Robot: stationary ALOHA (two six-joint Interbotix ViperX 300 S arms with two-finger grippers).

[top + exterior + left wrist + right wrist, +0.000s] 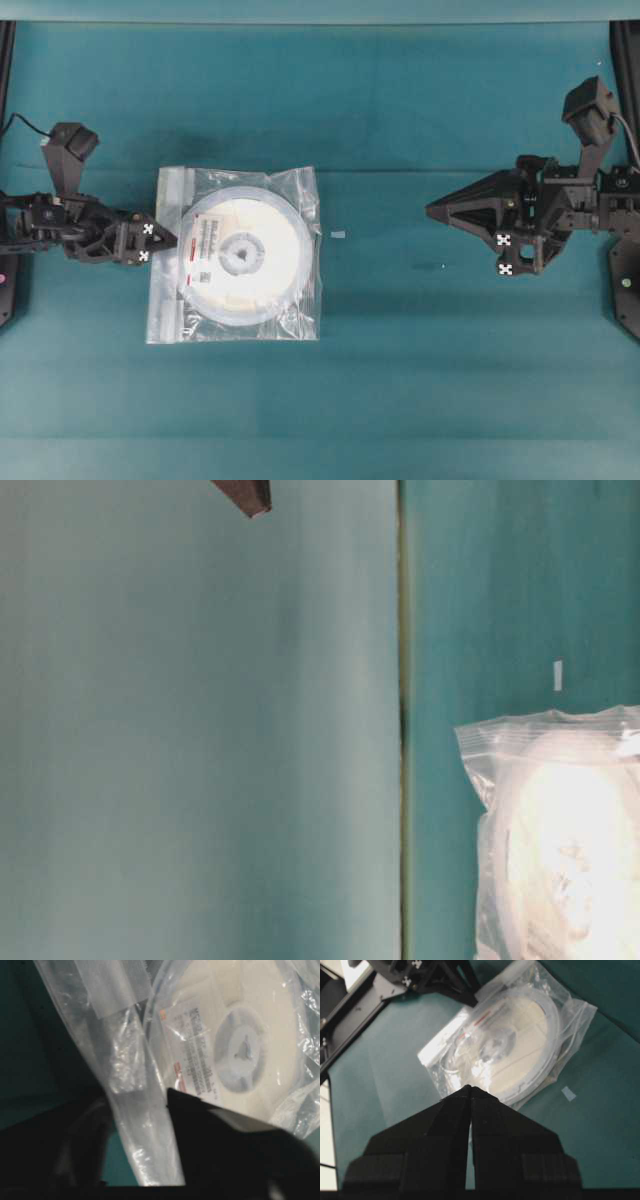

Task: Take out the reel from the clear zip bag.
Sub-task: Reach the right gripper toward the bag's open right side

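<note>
The clear zip bag (236,254) lies flat on the green tabletop (400,380), left of centre in the overhead view. Inside it sits the reel (247,256), fully enclosed; its cream winding, grey hub and a small white label with red marks show through the plastic. The bag's whitish zip strip runs along its left edge, on the side facing the left claw (166,243).

Left claw: its tips are at the zip edge of the bag. In the left wrist view the two fingers stand on either side of a strip of the plastic, partly apart; whether they pinch it cannot be told.

Right claw (470,1088): jaws pressed together, holding nothing, well apart from the bag to its right.

A small pale scrap (338,235) lies on the tabletop just right of the bag.

The table-level view shows only one corner of the bag; the rest is cut off by the frame. The label print is too blurred to read.
</note>
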